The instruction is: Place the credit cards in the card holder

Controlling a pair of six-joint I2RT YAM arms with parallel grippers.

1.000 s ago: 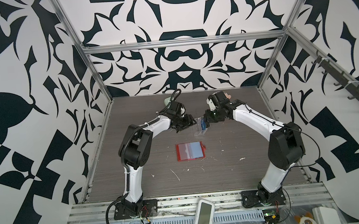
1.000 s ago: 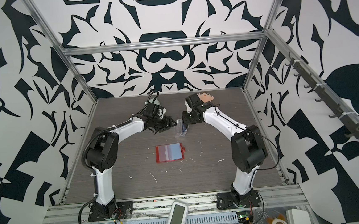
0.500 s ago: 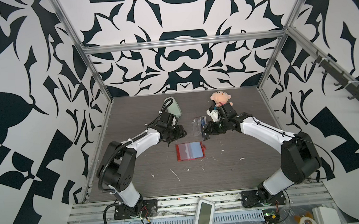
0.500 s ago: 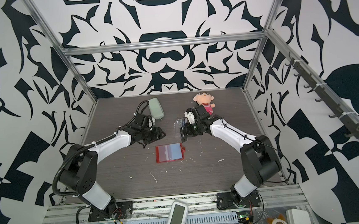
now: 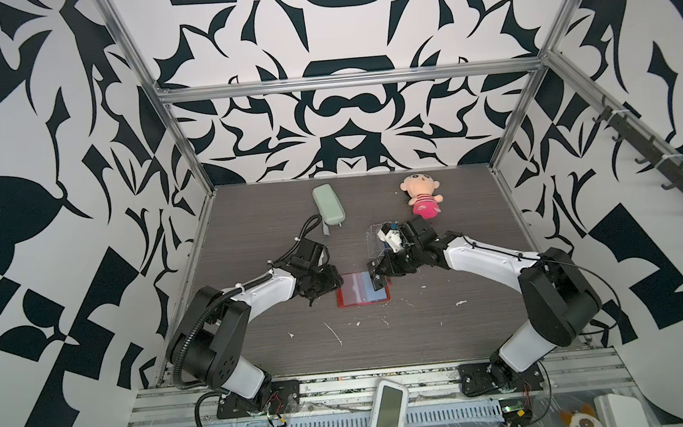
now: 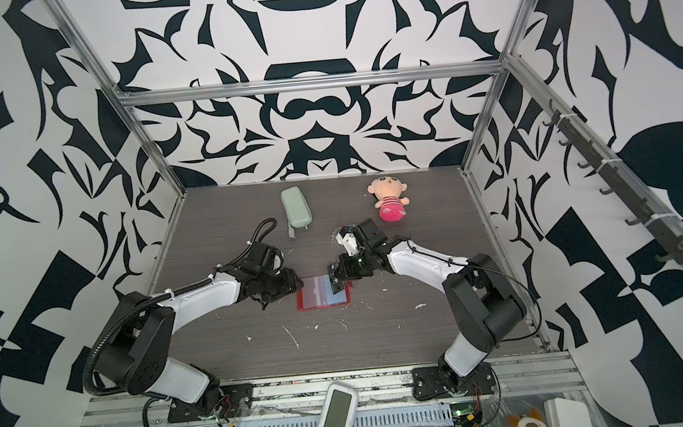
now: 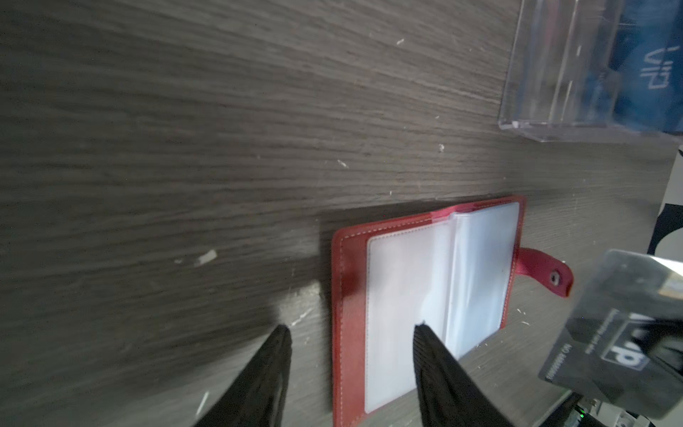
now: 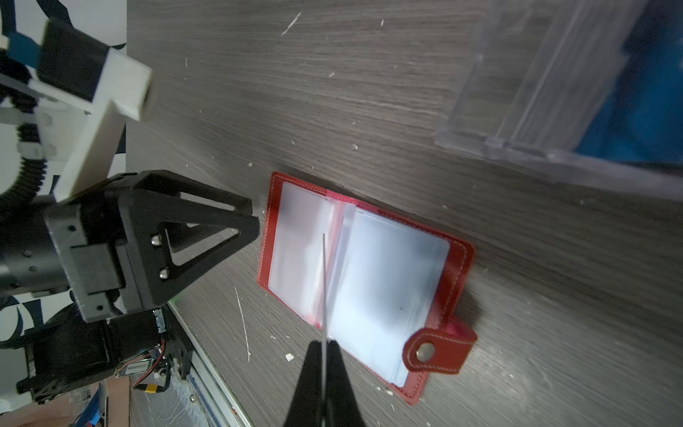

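Observation:
The card holder [image 5: 358, 294] [image 6: 317, 297] lies open mid-table, red with clear sleeves [image 7: 406, 295] and a snap tab [image 8: 436, 351]. My right gripper [image 8: 324, 344] [image 5: 382, 272] is shut on the black credit card [image 7: 606, 351] [image 8: 323, 288], which hangs on edge above the holder's right-hand sleeve. My left gripper [image 7: 351, 329] [image 5: 328, 284] is open at the holder's left side. One fingertip is over a sleeve, the other over the table. The blue VIP credit card [image 7: 650, 74] [image 8: 635, 103] stands in the clear acrylic box [image 5: 375, 241] behind.
A pale green case [image 5: 328, 205] and a pink plush doll [image 5: 421, 195] lie at the back of the table. Small white scraps [image 5: 332, 332] dot the wood in front of the holder. A white device [image 5: 387, 419] leans on the front rail.
Both arms have come forward from the back of the table to the card holder. The right one brought the black card along, and the left jaws have narrowed a little.

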